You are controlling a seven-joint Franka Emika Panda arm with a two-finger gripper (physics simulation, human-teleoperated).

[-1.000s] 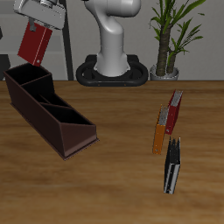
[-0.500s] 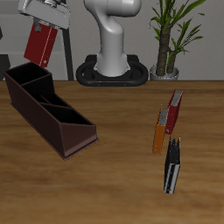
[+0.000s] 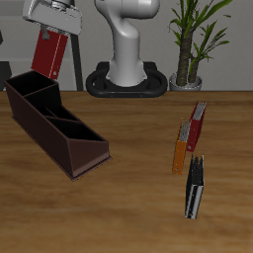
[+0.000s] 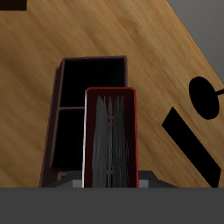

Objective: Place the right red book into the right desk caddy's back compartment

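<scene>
The gripper [image 3: 52, 27] hangs high above the back end of the right desk caddy [image 3: 54, 126], its jaws closed on the upper end of the right red book [image 3: 49, 53], which hangs below them nearly upright with a slight tilt, clear of the caddy's rim. In the wrist view the book [image 4: 110, 140] is seen end-on, its red cover framing grey page edges, and beneath it lie the caddy's dark open sections [image 4: 92, 105] with a divider crossing between them. The caddy sits at an angle on the wooden table [image 3: 128, 198], one end toward the back and the other pointing toward the front edge. Well apart on the table lie three more books: a darker red book [image 3: 197, 126], an orange book [image 3: 180, 148] just beside it, and a black book [image 3: 196, 188] nearer the front edge.
</scene>
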